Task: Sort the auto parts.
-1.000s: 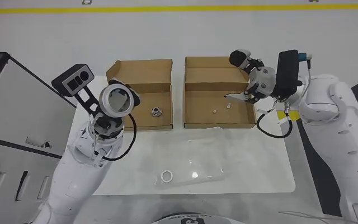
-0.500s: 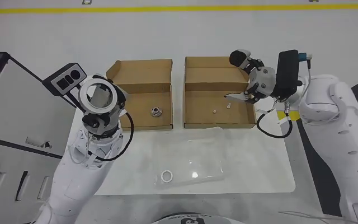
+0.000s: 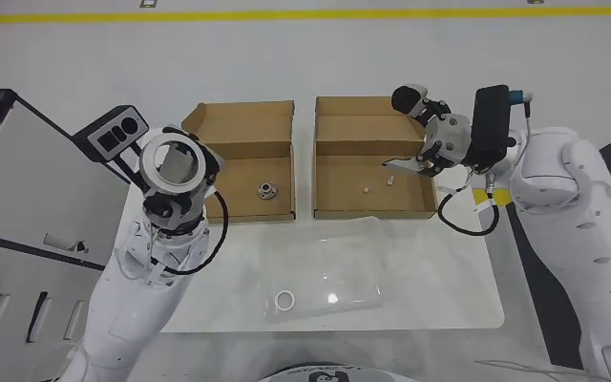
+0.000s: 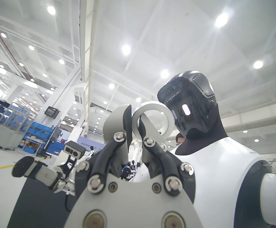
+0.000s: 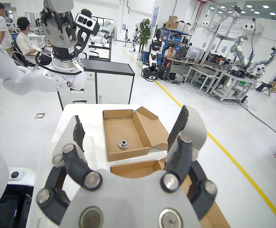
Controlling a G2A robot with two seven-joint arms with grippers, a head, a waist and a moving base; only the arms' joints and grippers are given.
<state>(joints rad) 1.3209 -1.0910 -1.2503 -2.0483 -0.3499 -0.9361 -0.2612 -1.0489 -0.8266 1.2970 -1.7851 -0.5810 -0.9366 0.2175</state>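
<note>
The left gripper [image 4: 134,121] pinches the white ring [image 4: 151,107] by its rim, raised above the table [image 3: 449,277] beside the left cardboard box [image 3: 243,143]. The right gripper [image 5: 130,121] hangs spread over the right cardboard box [image 3: 372,196].

A robotics lab hall: ceiling lamps [image 4: 221,19], workbenches [image 5: 228,75], other robots [image 5: 154,54], a yellow floor line [image 5: 226,154].

At frame left, the left gripper [image 3: 174,191] holds a large white ring [image 3: 176,162] facing upward. The left box [image 3: 239,180] contains a metal flange [image 3: 264,190]. The right gripper [image 3: 418,162] sits over the right box [image 3: 344,181]. A small ring [image 3: 284,301] lies at lower centre.
</note>
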